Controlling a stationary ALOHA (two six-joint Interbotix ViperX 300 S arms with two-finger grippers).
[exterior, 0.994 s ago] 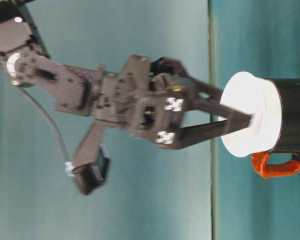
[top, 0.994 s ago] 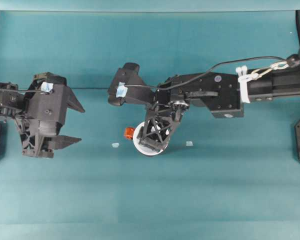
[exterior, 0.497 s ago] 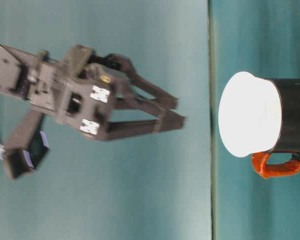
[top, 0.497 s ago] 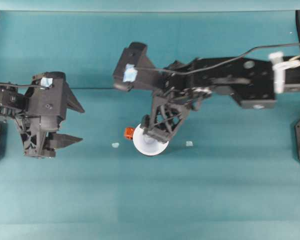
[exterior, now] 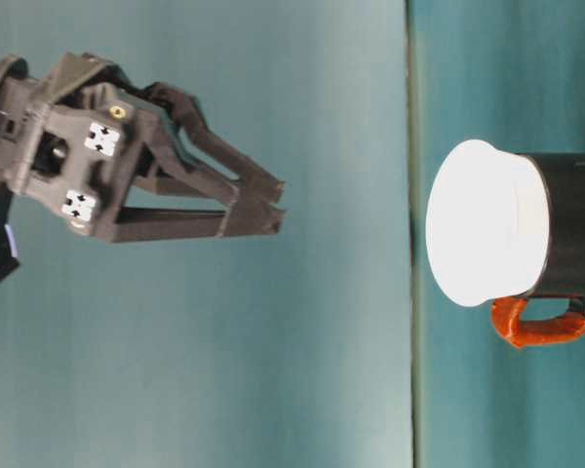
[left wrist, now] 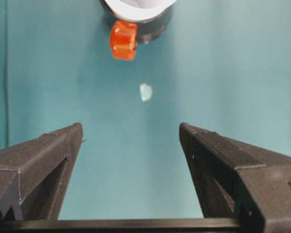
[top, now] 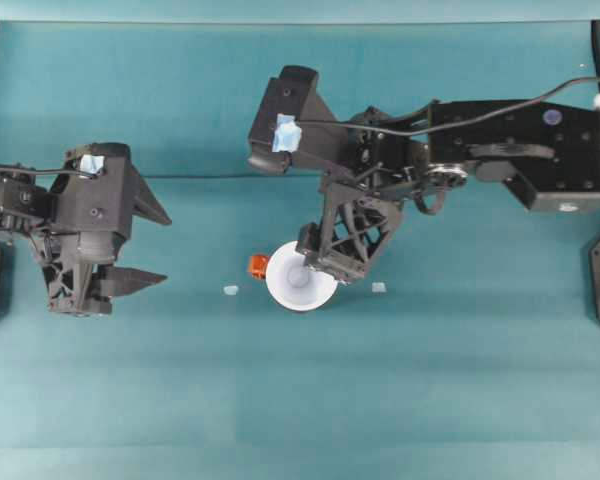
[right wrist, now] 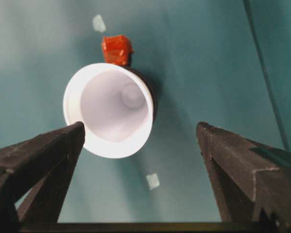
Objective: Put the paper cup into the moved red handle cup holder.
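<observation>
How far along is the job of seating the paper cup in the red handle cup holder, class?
Done: the paper cup sits in the red handle cup holder, rim flaring above it. In hand: nothing; the right gripper hangs open, clear above the cup, and the left gripper is open, off to the side. Left: seemingly nothing.

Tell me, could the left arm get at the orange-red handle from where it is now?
Probably yes. The left gripper is open and faces the handle across bare table, with a small pale scrap between them. The right gripper hangs above the paper cup, apart from it, so crowding is the main risk.
</observation>
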